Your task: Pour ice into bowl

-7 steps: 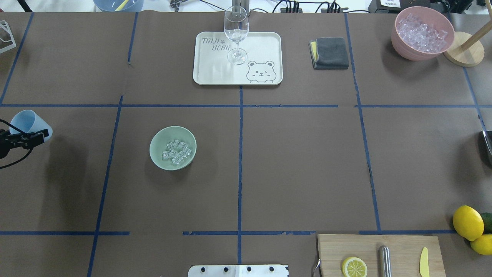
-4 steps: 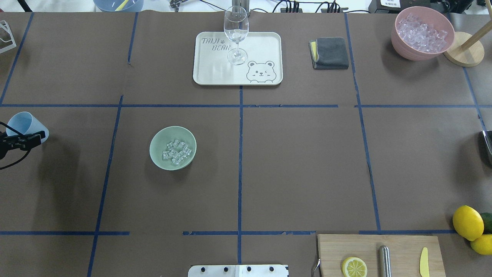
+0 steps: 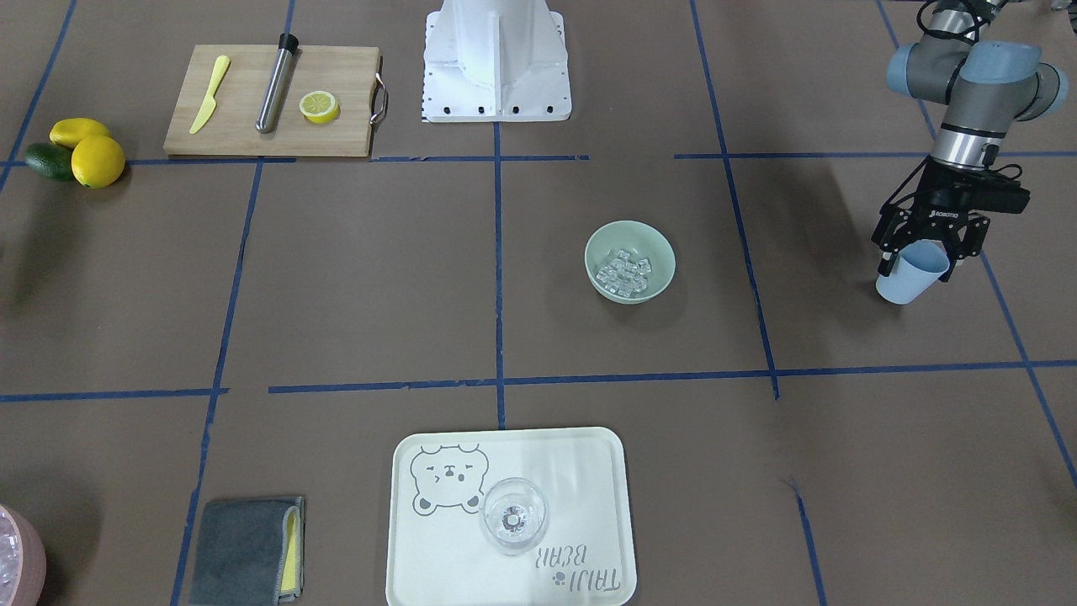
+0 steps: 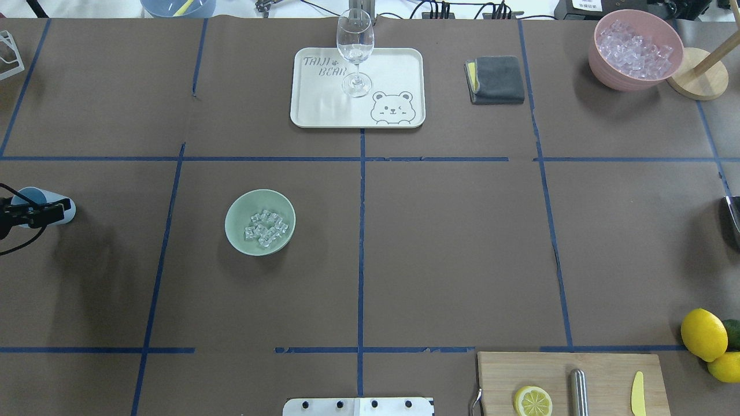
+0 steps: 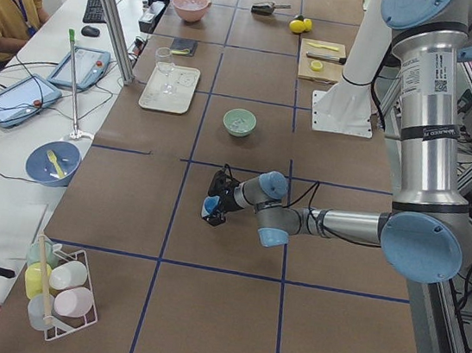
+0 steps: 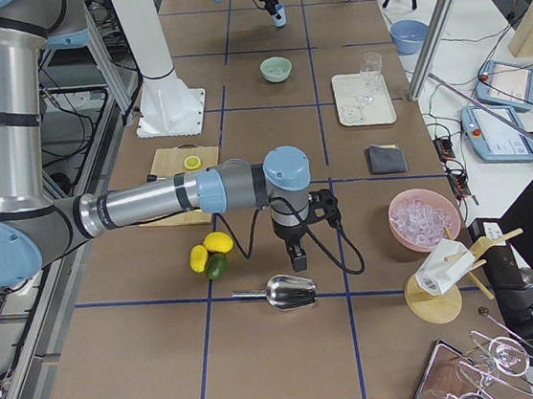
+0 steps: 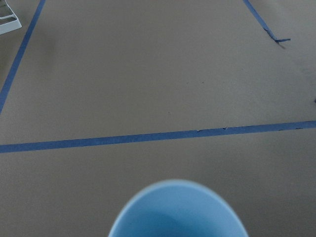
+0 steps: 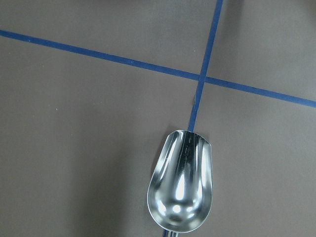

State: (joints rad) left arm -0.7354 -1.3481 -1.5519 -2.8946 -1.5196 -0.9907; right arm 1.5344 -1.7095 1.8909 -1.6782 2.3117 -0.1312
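"Since ice [image 4: 265, 227] lies heaped in the bowl [image 4: 234, 219], is the pour done?"
"I'd judge so. Only drawing the gripper away from the cup [image 3: 910, 279] seems left."
"What does that take?"
"Backing the open fingers clear of the cup."
"And the left gripper [image 3: 924, 250]?"
"Open around the cup, well apart from the bowl. I can't tell whether the cup's base touches the table."

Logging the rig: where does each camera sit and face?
Front: across the table, facing the base; left arm's open gripper is around a cup.
Overhead: behind the robot, looking down; left fingers at the edge.
Left side: table end; left arm near.
Right side: opposite end; right arm near, over a scoop.
Left wrist: down onto the cup.
Right wrist: down onto the scoop.
Shared: front and overhead show the bowl.
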